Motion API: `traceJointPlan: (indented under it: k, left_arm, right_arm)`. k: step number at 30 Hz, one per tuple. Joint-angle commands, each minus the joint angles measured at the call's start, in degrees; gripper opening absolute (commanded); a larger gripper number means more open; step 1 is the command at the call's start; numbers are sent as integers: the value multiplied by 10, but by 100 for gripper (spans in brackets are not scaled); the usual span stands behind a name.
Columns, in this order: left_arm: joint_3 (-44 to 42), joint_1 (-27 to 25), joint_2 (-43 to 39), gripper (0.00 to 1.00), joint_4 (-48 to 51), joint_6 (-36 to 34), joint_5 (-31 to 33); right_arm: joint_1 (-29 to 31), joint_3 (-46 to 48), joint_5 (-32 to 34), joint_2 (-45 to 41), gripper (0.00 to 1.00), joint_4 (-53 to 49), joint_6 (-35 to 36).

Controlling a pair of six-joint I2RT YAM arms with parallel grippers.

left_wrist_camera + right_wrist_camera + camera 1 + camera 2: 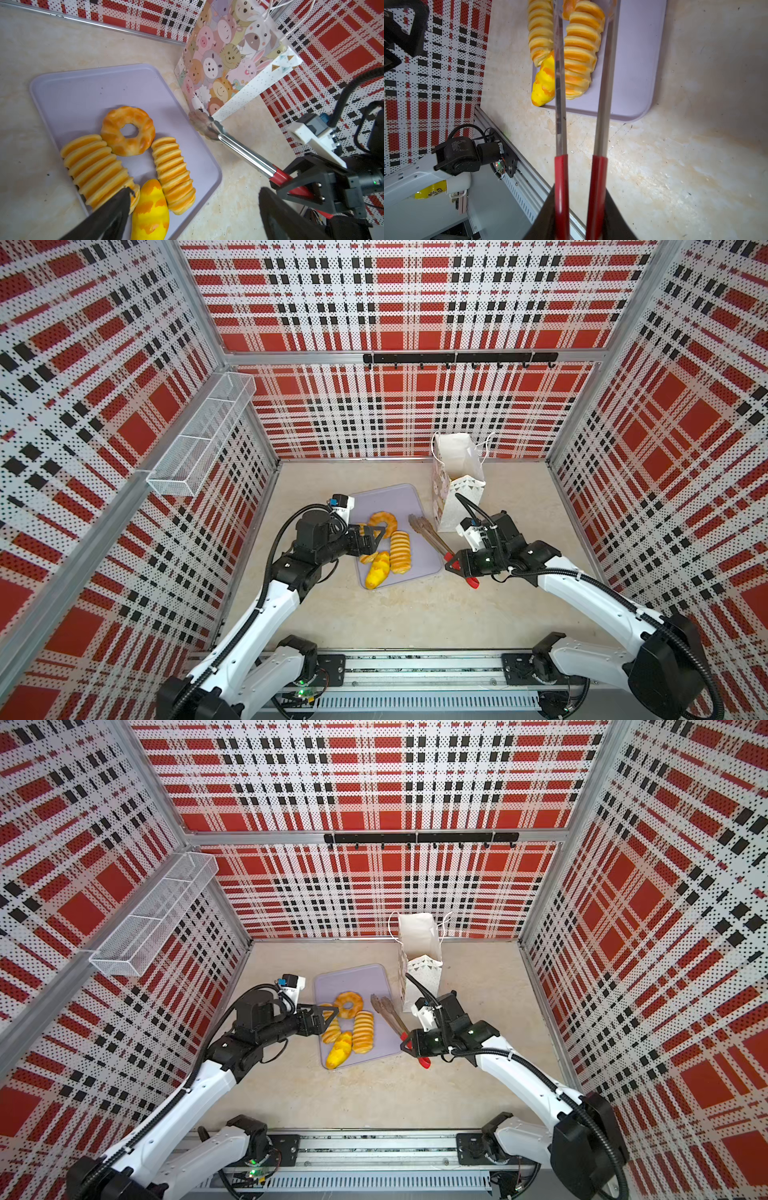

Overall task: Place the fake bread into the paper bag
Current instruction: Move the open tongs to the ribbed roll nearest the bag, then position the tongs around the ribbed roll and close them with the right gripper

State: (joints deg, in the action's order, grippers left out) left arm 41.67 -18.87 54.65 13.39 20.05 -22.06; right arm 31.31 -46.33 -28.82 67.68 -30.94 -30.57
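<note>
We note right gripper pinching red-handled metal tongs, left gripper spread wide over golden-orange toy breads on a flat lavender tray

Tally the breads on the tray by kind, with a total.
Ribbed loaves: 2
Ring doughnut: 1
Yellow bun: 1
Total: 4
</note>
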Motion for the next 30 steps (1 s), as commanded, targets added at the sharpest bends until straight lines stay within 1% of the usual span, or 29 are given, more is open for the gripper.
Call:
traceJointPlan:
  k: [1,3,5,8,11,12,16,20,22,25,30]
  left_arm:
    - [-8,-13,5,98,-14,-8,-6]
    - [-5,-24,17,98,-13,2,15]
    - [1,-33,30,98,-4,4,21]
    - [6,-42,40,98,4,9,43]
    - [0,-42,43,98,3,8,49]
    - [-5,-42,45,98,-3,20,49]
    - [-16,-44,53,98,-10,27,31]
    - [-8,-46,53,98,8,14,49]
    - [-2,-38,56,98,15,2,40]
    - [-5,-16,60,98,13,0,0]
    - [-10,-16,54,98,11,-20,-37]
  right_arm:
    - [-2,2,-20,-18,31,11,5]
    - [-1,6,-17,-27,31,-1,12]
    - [-2,9,-11,-38,32,-13,16]
    - [-2,16,-22,-47,32,-23,23]
    - [-1,11,-22,-52,32,-50,43]
    - [-2,7,-19,-54,32,-61,51]
    - [-3,-1,-17,-59,33,-83,64]
    - [-3,-2,-26,-54,33,-82,67]
    - [-3,-1,-30,-52,33,-81,66]
    - [-3,3,-44,-51,33,-77,64]
    - [-8,7,-64,-44,33,-75,68]
